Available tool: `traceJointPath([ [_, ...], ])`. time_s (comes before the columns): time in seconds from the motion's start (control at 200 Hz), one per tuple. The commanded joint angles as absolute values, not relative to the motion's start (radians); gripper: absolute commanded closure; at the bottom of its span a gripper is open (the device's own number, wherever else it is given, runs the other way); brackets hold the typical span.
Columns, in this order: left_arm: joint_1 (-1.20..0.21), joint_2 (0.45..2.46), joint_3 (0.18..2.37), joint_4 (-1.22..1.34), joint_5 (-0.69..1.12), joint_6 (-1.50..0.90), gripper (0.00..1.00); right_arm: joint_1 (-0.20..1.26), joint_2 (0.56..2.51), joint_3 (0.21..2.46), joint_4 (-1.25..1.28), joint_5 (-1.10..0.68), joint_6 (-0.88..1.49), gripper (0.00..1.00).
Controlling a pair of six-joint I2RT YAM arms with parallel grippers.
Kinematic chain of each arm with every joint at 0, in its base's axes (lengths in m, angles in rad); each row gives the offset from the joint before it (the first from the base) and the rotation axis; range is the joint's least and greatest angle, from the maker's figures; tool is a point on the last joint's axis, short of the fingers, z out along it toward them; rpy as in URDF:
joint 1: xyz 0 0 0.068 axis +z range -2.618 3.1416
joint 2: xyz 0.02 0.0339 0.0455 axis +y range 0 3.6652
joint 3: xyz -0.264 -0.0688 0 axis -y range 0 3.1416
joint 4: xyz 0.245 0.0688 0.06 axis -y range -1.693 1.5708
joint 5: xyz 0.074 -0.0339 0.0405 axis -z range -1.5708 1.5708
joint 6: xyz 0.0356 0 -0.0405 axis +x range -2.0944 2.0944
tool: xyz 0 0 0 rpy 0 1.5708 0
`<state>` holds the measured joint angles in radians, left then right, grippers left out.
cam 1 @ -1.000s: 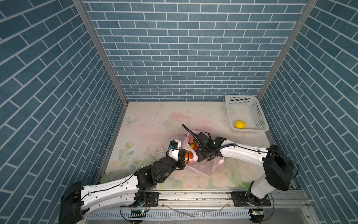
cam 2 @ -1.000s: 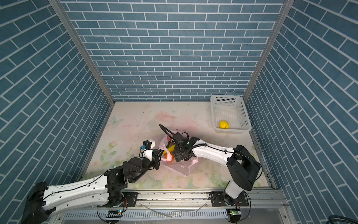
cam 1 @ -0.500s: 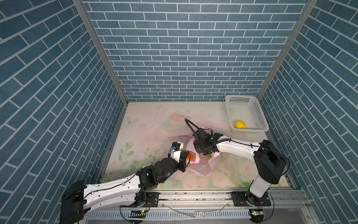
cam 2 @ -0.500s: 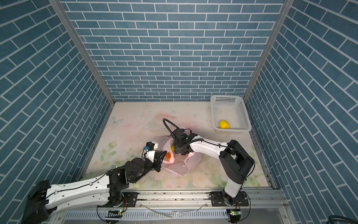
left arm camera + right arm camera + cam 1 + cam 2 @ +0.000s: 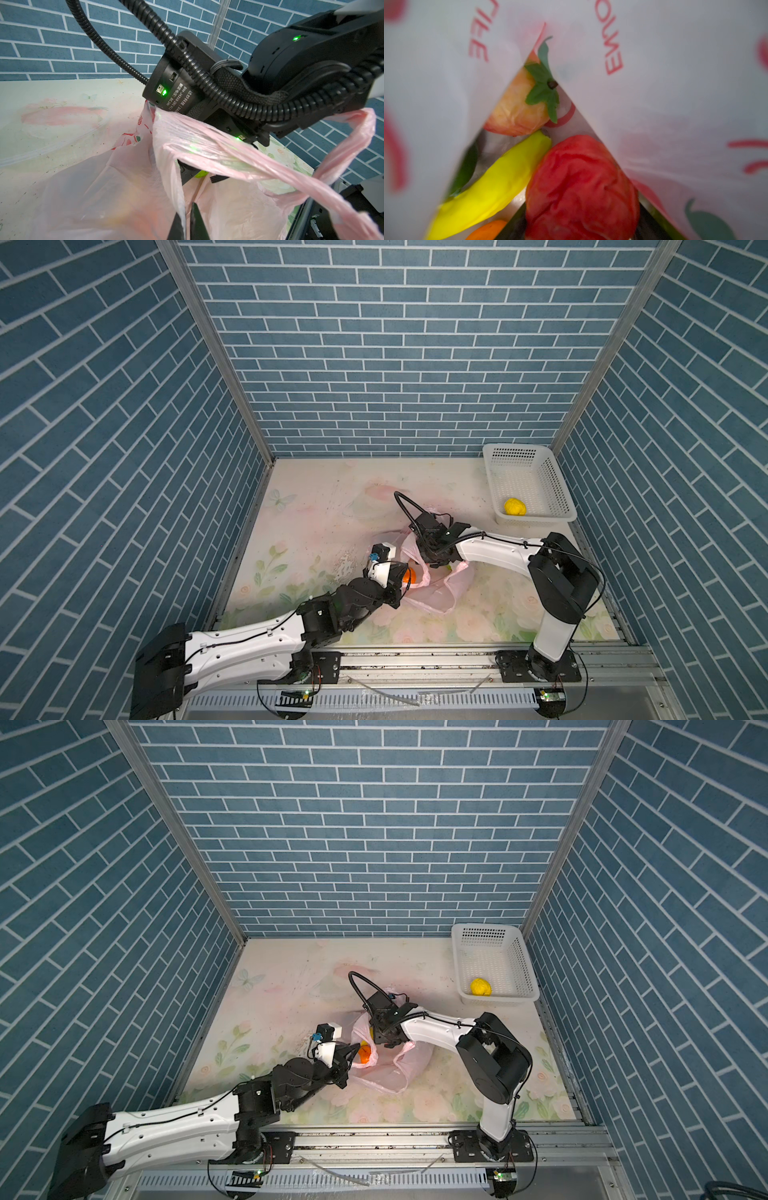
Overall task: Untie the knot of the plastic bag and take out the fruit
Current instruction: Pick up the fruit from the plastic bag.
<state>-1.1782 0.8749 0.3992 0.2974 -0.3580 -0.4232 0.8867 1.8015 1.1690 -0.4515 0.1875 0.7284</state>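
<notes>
Right wrist view looks down through the open mouth of the bag (image 5: 675, 104) onto the fruit (image 5: 517, 166): a wrinkled red fruit (image 5: 581, 187), a yellow banana (image 5: 477, 197), a peach-coloured piece (image 5: 515, 108) with a green leaf, and an orange one (image 5: 485, 230) at the edge. They look like light toys some with wrinkled skins. I expect them to lift easily but perhaps to squirt out of a hard pinch. The red fruit seems nearest the mouth and is best taken across its widest part. The bag is thin, limp film that folds and clings, so it needs holding by its rim.

Dark fingers (image 5: 513, 227) of the right gripper (image 5: 435, 559) show on either side of the red fruit. Whether they press it I cannot tell.

In both top views the bag lies on the table (image 5: 332, 510) just toward 6 o'clock of centre. It is well apart from the basket (image 5: 521, 472) in the 2 o'clock corner, where one yellow fruit (image 5: 515, 506) sits.

The right arm has its elbow raised near 4 o'clock and its forearm level toward 9 o'clock, with the wrist dipped into the bag. The left arm stretches low from 7 o'clock. The left gripper (image 5: 187, 225) is at the bag's 9 o'clock side, jaws pressed together on the rim film.
</notes>
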Motion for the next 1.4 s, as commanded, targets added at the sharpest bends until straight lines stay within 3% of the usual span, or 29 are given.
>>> traceJointPath([
  [0.0, -1.174, 0.865, 0.386, 0.304, -0.370, -0.427, 0.91, 0.879, 1.795, 1.175, -0.450, 0.197, 0.755, 0.52],
  [0.14, -1.174, 0.864, 0.387, 0.299, -0.385, -0.426, 0.91, 0.882, 1.772, 1.168, -0.446, 0.182, 0.735, 0.58],
  [0.865, -1.174, 0.859, 0.362, 0.401, -0.544, -0.383, 0.91, 1.026, 1.473, 1.155, -0.632, 0.054, 0.678, 0.58],
  [1.395, -1.174, 0.841, 0.357, 0.390, -0.542, -0.381, 0.91, 1.005, 1.342, 1.410, -0.826, 0.105, 0.599, 0.58],
])
